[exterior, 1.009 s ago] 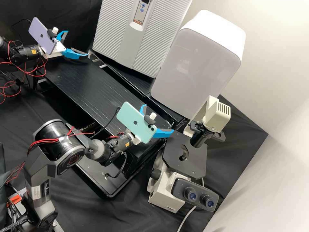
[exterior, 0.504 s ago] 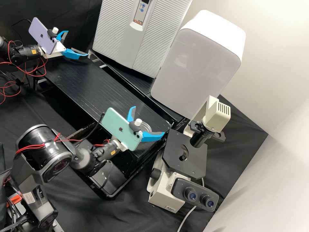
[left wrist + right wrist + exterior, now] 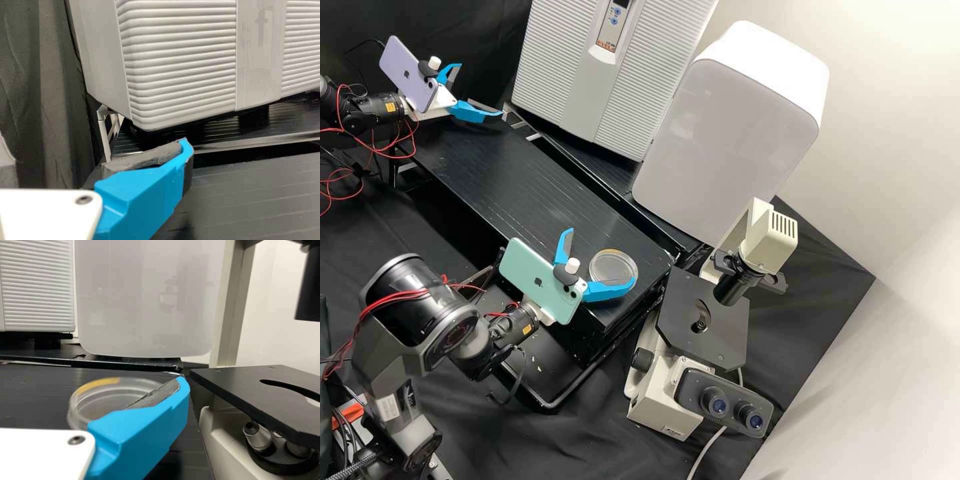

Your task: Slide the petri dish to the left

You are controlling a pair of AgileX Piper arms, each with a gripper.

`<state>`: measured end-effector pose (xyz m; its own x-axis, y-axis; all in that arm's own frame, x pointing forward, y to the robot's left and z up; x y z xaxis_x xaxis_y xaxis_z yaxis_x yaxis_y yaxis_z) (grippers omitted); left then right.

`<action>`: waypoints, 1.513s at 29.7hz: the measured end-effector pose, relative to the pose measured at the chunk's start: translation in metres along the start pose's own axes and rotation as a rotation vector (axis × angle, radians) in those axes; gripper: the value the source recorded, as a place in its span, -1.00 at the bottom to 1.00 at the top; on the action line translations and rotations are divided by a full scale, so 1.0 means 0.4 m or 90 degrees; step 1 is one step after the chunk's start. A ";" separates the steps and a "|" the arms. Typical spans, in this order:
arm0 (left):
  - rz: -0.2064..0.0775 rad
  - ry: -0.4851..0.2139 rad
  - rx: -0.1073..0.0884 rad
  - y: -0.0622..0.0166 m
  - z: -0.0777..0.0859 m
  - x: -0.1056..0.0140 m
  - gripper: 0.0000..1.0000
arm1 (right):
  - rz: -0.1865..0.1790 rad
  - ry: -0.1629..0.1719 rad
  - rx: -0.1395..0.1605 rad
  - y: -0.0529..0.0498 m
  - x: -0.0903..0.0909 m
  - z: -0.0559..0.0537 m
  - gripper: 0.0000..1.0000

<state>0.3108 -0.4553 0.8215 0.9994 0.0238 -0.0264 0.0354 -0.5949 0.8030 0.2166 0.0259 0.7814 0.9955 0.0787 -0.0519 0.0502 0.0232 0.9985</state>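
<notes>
Soft, even light fills the scene, brightest on the white wall point(image 3: 887, 100) at the right, while the black cloth point(image 3: 587, 440) is dark. The counter point(image 3: 520, 180) shows a faint sheen, and the white box point(image 3: 733, 133) is shaded grey below its bright top.

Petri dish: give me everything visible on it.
Round, shallow, clear petri dish, yellowish band on part of its rim, seemingly empty. It lies flat near the right end of the bench, by the microscope stage. One finger of the open right gripper runs along its near edge; contact unclear.
</notes>
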 end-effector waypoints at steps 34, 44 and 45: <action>0.000 0.000 0.000 0.000 0.000 0.000 1.00 | 0.203 0.110 -0.071 0.198 -0.004 -0.088 1.00; 0.000 0.000 0.000 0.000 0.000 0.000 1.00 | 0.079 0.093 -0.028 0.086 -0.017 -0.066 1.00; 0.000 0.000 0.000 0.000 0.000 0.000 1.00 | 0.064 0.085 -0.021 0.070 -0.021 -0.063 1.00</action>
<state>0.3108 -0.4553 0.8215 0.9994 0.0238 -0.0264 0.0354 -0.5949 0.8030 0.2076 0.0509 0.8095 0.9758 0.2140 0.0439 -0.0540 0.0414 0.9977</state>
